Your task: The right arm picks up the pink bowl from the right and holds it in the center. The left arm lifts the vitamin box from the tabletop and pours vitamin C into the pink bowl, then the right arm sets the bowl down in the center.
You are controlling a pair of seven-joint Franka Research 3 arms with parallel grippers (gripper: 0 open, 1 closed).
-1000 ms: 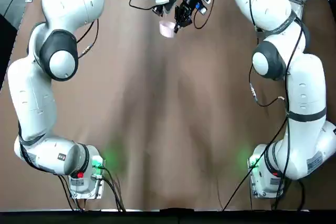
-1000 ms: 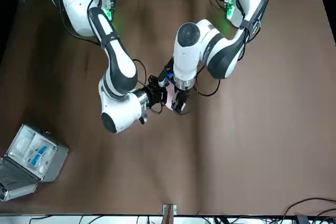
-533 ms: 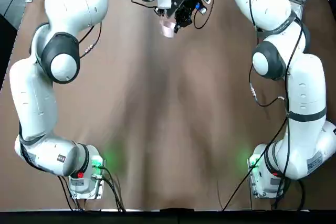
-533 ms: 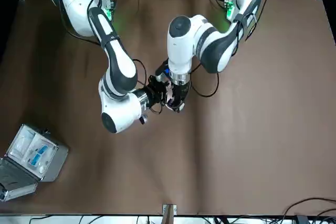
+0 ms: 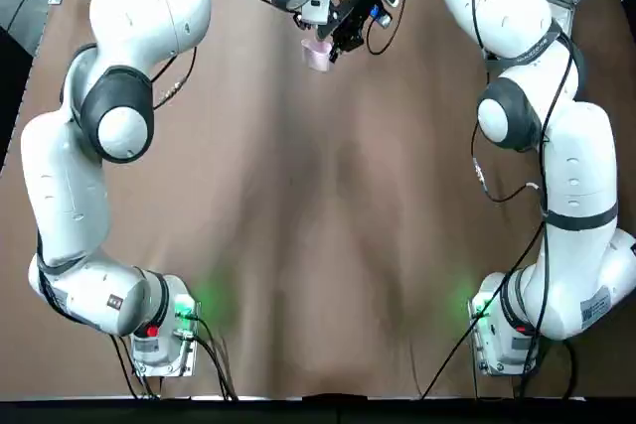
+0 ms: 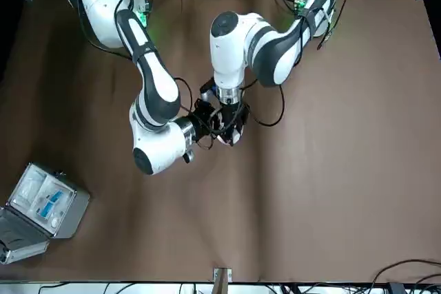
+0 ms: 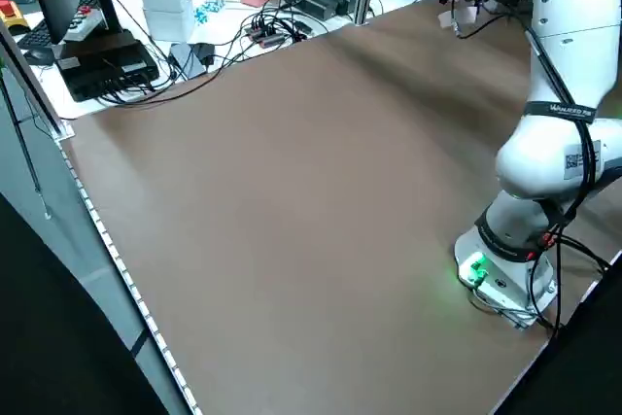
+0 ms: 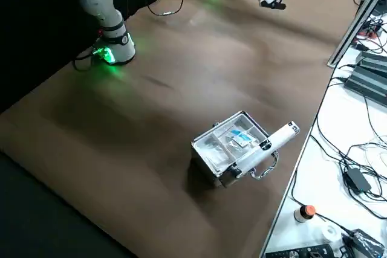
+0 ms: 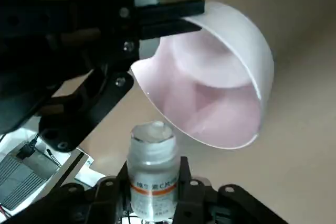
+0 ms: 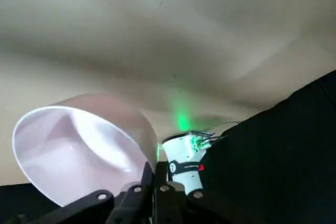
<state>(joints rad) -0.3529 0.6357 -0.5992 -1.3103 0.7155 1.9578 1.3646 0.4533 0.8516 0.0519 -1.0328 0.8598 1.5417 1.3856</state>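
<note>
At the top centre of the overhead frame the right gripper (image 5: 328, 45) is clamped on the rim of the pink bowl (image 5: 317, 55), holding it above the tabletop (image 5: 328, 225); in its own wrist view the fingers (image 10: 149, 174) pinch the bowl's wall together. The left gripper (image 9: 154, 169) is closed around the vitamin box (image 9: 151, 174), a small white bottle with an orange band, its cap just beside the bowl's lower rim; in the front view both grippers meet just left of centre, and a grey hinged case (image 6: 43, 206) lies open at the lower left.
</note>
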